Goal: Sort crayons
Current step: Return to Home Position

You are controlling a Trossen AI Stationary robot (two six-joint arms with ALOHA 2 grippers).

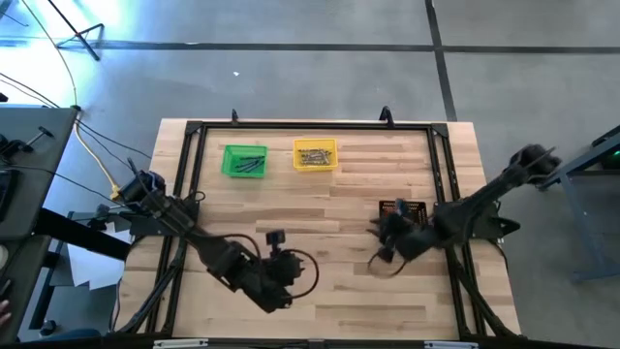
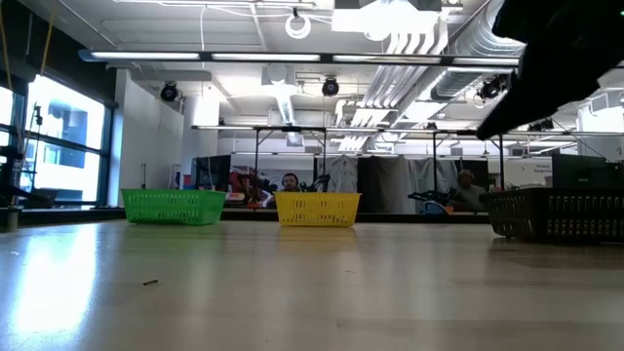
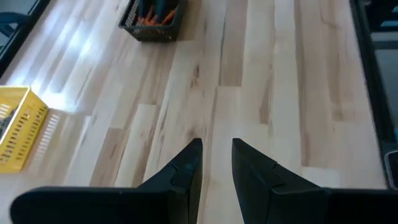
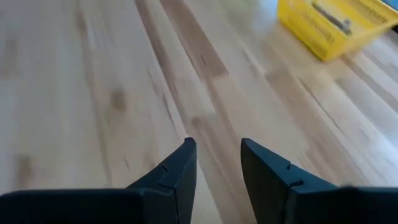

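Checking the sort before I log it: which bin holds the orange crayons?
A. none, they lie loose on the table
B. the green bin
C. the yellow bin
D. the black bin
D: the left wrist view shows the orange crayons lying inside the black bin.

Overhead looking down, table-level across, wrists forward, yellow bin (image 2: 317, 210) shared
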